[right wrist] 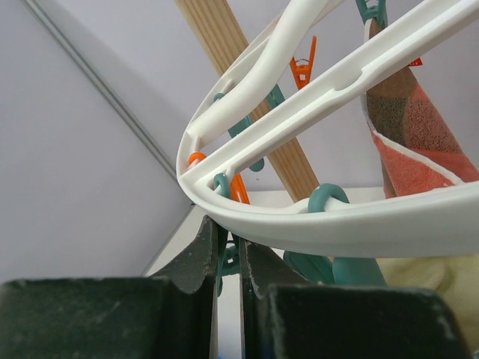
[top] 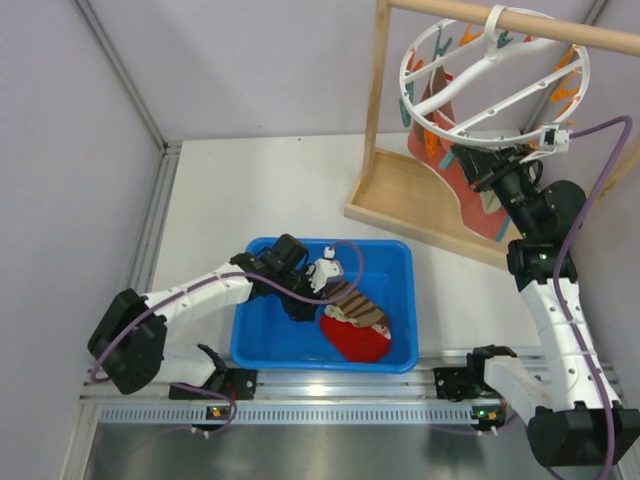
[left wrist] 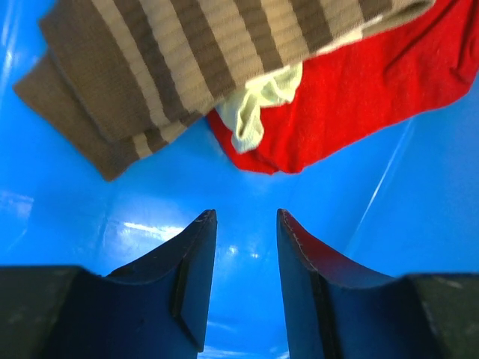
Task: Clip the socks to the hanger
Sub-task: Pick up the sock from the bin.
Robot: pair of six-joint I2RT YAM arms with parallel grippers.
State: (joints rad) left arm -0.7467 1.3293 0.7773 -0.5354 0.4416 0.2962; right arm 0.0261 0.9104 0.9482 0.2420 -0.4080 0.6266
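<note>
The white ring hanger (top: 495,75) hangs from a wooden rod and shows close up in the right wrist view (right wrist: 337,217). My right gripper (top: 478,170) (right wrist: 228,238) is under its rim, shut on a teal peg (right wrist: 227,262). Pale-yellow fabric (right wrist: 441,277), apparently one sock, shows below the rim beside it. The other cream sock (left wrist: 254,105) lies in the blue bin, mostly covered by a brown striped sock (left wrist: 172,52) and on top of a red sock (left wrist: 359,97). My left gripper (top: 312,298) (left wrist: 245,218) is open and empty, low over the bin floor just short of the cream sock.
The blue bin (top: 260,345) sits at the table's front middle. A wooden frame (top: 375,120) and base board (top: 400,190) stand at the back right. A salmon-red cloth (top: 470,200) (right wrist: 419,142) hangs from the hanger. Several orange and teal pegs dangle from the ring.
</note>
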